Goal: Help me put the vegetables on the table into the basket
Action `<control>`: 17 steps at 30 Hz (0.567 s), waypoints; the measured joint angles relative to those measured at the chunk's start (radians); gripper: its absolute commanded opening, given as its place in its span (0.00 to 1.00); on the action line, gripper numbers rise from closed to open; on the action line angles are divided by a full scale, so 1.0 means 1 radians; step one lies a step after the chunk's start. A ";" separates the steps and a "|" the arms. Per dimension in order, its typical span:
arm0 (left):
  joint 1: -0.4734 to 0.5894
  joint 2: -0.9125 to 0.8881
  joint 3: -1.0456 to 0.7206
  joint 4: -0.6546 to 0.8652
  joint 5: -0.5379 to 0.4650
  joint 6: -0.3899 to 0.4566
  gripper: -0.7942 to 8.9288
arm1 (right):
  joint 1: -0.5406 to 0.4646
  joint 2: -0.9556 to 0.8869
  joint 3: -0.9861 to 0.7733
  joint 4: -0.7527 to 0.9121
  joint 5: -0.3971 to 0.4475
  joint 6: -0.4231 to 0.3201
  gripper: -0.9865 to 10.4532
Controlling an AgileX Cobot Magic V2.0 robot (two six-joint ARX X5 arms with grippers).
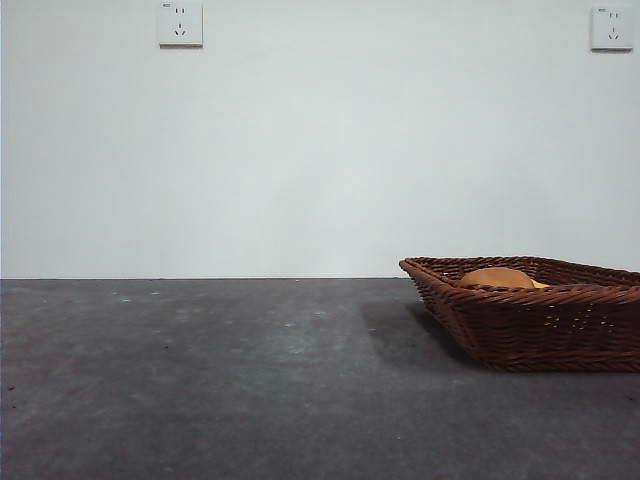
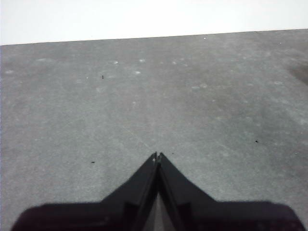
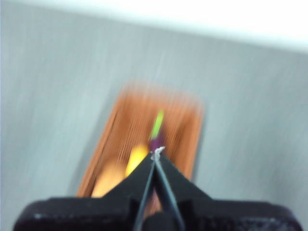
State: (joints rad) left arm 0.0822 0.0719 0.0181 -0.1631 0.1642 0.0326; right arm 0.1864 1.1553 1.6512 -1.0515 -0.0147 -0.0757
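On the tabletop [image 1: 200,380]: wicker basket [image 1: 540,325] holds potato [image 1: 497,277] | right wrist view, blurred, adds corn [image 3: 136,159], eggplant [image 3: 155,142] | left gripper [image 2: 157,156], right gripper [image 3: 157,152]: jaws closed, empty

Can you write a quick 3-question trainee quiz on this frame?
1. True or false: the potato sits inside the basket.
2. The left gripper is: A) shut over bare table B) holding the corn C) inside the basket
3. Which gripper has the basket in its wrist view?

Key:
1. True
2. A
3. The right gripper; its view is blurred, but yellow corn and a green stem show in the basket.
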 measured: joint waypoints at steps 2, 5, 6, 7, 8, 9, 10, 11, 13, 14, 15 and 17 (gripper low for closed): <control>0.000 0.000 0.000 0.000 0.000 0.000 0.08 | -0.036 -0.075 -0.040 0.118 0.000 0.000 0.09; 0.000 0.000 0.000 0.000 0.000 0.000 0.08 | -0.137 -0.225 -0.199 0.294 -0.011 0.000 0.09; 0.000 0.000 0.000 0.000 0.000 0.000 0.08 | -0.172 -0.271 -0.264 0.341 -0.011 0.000 0.09; 0.000 0.000 0.000 0.000 0.000 0.000 0.08 | -0.211 -0.325 -0.344 0.390 -0.011 0.000 0.09; 0.000 0.000 0.000 0.000 0.000 0.000 0.08 | -0.235 -0.363 -0.403 0.422 -0.011 0.000 0.09; 0.000 0.000 0.000 0.000 0.000 0.000 0.08 | -0.255 -0.396 -0.456 0.449 -0.010 0.000 0.09; 0.000 0.000 0.000 0.000 0.000 0.000 0.08 | -0.274 -0.434 -0.518 0.484 -0.011 0.000 0.09; 0.000 0.000 0.000 0.000 0.000 0.000 0.08 | -0.287 -0.469 -0.582 0.520 -0.011 0.000 0.09; 0.000 0.000 0.000 0.000 0.000 0.000 0.08 | -0.306 -0.544 -0.709 0.600 -0.011 -0.001 0.09; 0.000 0.000 0.000 0.000 0.000 0.000 0.08 | -0.310 -0.575 -0.764 0.633 -0.011 -0.002 0.09; 0.000 0.000 0.000 0.000 0.000 0.000 0.08 | -0.311 -0.605 -0.817 0.667 -0.011 -0.003 0.09; 0.000 0.000 0.000 0.000 0.000 0.000 0.08 | -0.311 -0.673 -0.938 0.736 -0.011 -0.003 0.09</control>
State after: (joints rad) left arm 0.0822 0.0719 0.0181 -0.1631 0.1642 0.0322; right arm -0.1249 0.4820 0.7132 -0.3157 -0.0257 -0.0792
